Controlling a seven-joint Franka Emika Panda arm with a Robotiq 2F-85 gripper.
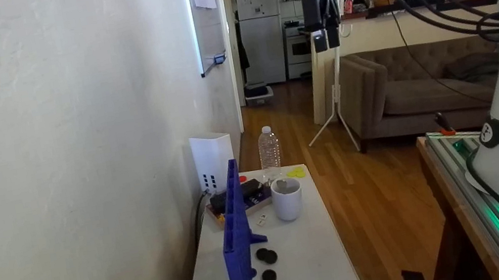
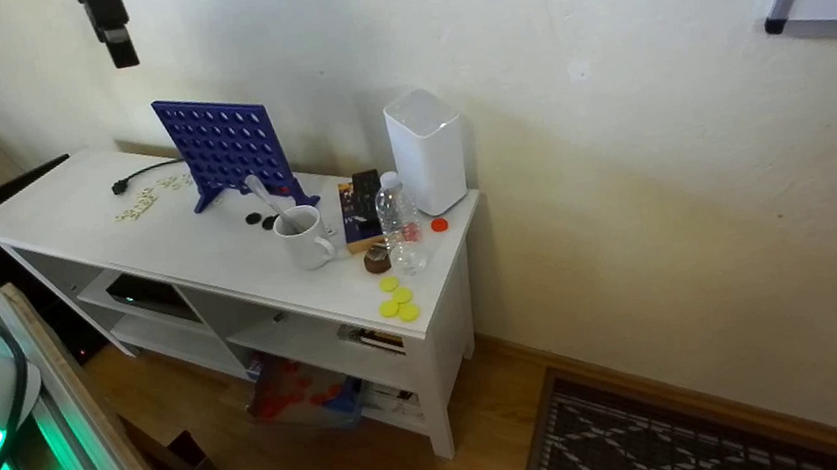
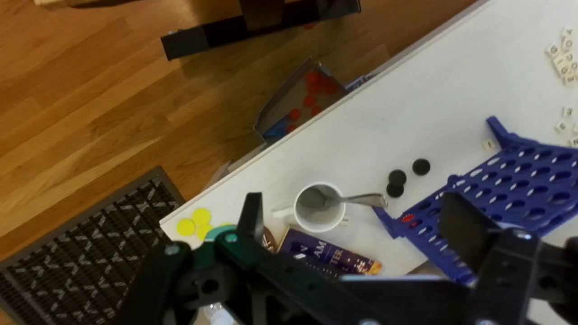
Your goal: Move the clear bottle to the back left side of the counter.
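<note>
Running along a pale plastered wall (image 1: 75, 140), a long narrow white counter (image 2: 163, 244) carries the objects in play. An upright blue plastic grid rack (image 1: 238, 244) stands mid-counter; back left is prob. the wall side beyond it, so best carry high over it or round its front. A tall white plastic box (image 2: 430, 158) stands at the opp. end, nr the wall.

The black two-finger gripper (image 1: 327, 41) hangs high, well apart from the things below, fingers spread wide w/ nothing btwn them. A slim pale-capped transparent plastic bottle (image 2: 400, 225) stands upright at the box's end, on the room side of it; the wrist view shows prob. just a sliver, at its bottom edge, mostly hidden by the gripper.

Step in hand is prob. the reach: centre over the bottle first, come down vertically, fingers either side of the body below the cap, close softly b/c thin plastic may dent, then lift straight up.

A flat dark-purple book (image 3: 325, 250) lies just beside the bottle, a short white mug (image 2: 301, 244) nr it: keep finger clearance from both. A metal spoon (image 3: 361, 200) juts from the mug, a snag risk. Smallest, flat yellow discs (image 2: 402, 295) lie nr the counter's edge; lift, don't drag.
</note>
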